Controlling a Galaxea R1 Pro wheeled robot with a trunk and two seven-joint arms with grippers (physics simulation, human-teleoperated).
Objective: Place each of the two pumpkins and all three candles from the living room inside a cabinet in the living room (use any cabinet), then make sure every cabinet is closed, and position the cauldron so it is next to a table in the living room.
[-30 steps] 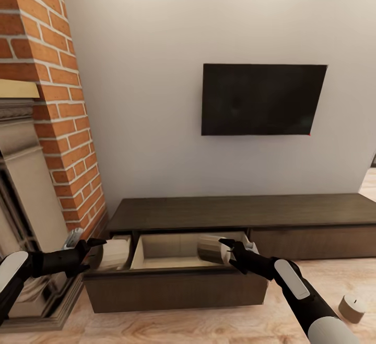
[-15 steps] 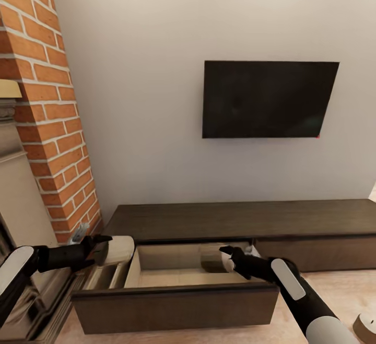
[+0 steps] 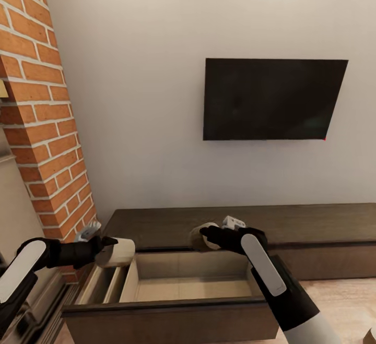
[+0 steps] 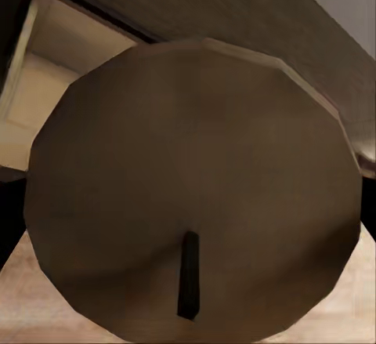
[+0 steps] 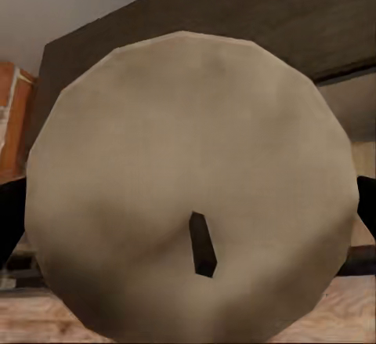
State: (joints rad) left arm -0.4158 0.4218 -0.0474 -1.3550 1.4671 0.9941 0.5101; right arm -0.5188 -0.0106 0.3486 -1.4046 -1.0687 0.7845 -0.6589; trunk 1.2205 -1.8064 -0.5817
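Head view: two candles, one per hand. The left hand (image 3: 107,245) grips a pale candle (image 3: 119,251) over the open drawer (image 3: 183,281) of the cabinet (image 3: 313,224); the right hand (image 3: 209,237) clasps the second candle (image 3: 201,238) above the drawer's back edge. No writing is legible on the television (image 3: 271,98).

Left wrist view: a wick (image 4: 188,285) marks the candle's end face.

Right wrist view: likewise, one wick (image 5: 202,244).

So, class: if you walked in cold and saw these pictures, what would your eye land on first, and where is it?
Most likely the big black TV on the pale wall, above the long dark cabinet, and the red brick column at the left. Next, the open drawer with its pale wood inside, low in the head view. Over it each gripper holds a stubby candle: the left gripper near the drawer's left end, the right gripper at the cabinet's front edge.
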